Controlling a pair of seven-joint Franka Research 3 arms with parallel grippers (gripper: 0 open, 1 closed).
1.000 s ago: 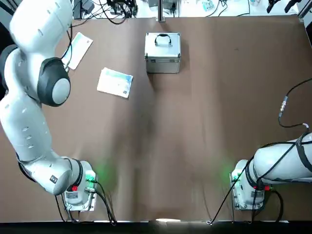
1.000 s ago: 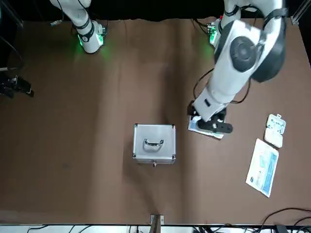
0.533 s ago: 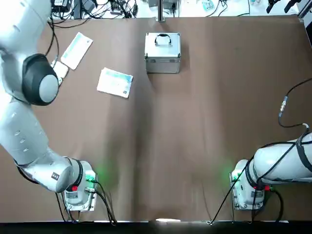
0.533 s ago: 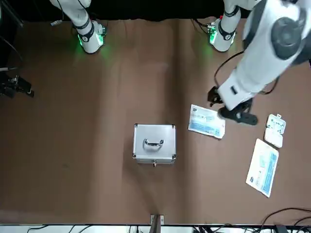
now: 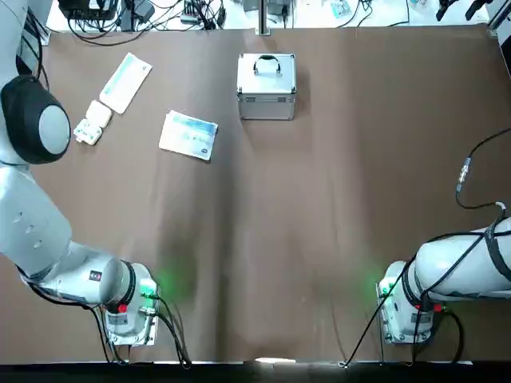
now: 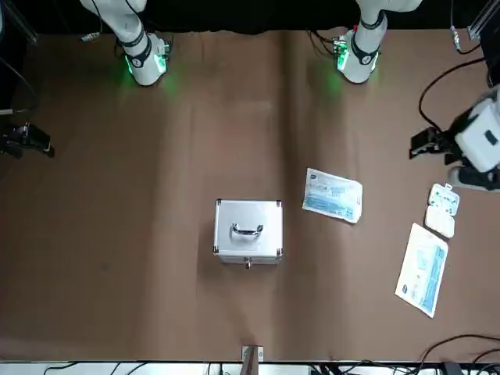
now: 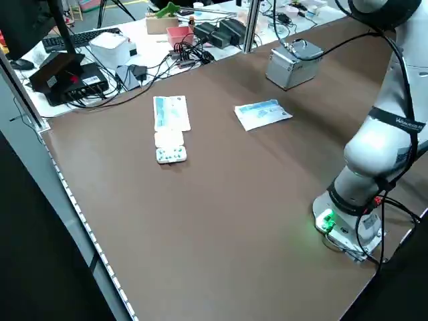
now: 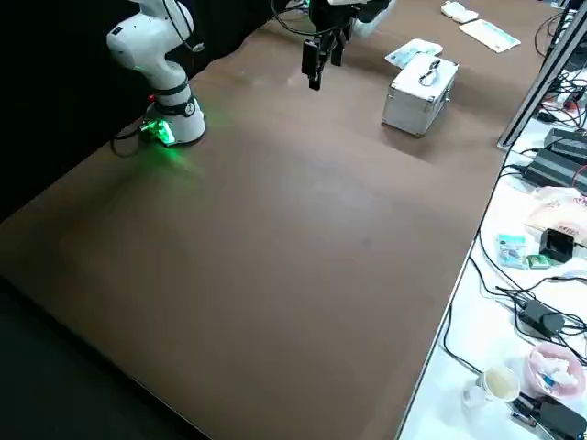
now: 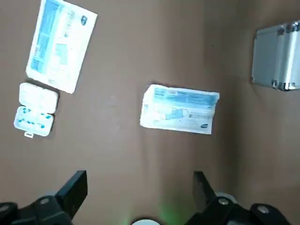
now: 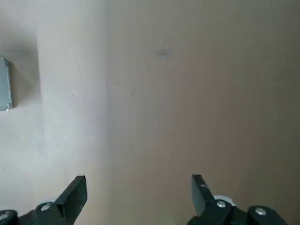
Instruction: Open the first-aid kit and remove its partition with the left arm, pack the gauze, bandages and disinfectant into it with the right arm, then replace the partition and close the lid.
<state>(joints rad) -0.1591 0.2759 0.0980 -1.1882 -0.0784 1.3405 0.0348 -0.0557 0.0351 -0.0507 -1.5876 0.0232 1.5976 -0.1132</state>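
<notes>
A: Case (image 5: 267, 84) count: one, silver, lid (image 6: 248, 223) shut, at the far centre of the surface (image 5: 319, 207).

B: Packets?

A: Three at far left: long packet (image 5: 125, 81), printed packet (image 5: 188, 135), small white box (image 5: 89, 126).

B: Grippers?

A: Left gripper (image 9: 139, 194) spread, empty, raised at the left edge; the top view hides it. Right gripper (image 10: 138, 194) spread too, hanging above bare surface.

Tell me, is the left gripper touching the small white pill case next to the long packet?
Apart. In the left wrist view the open left gripper hangs above bare table, and the pill case lies clear of both fingers.
</notes>
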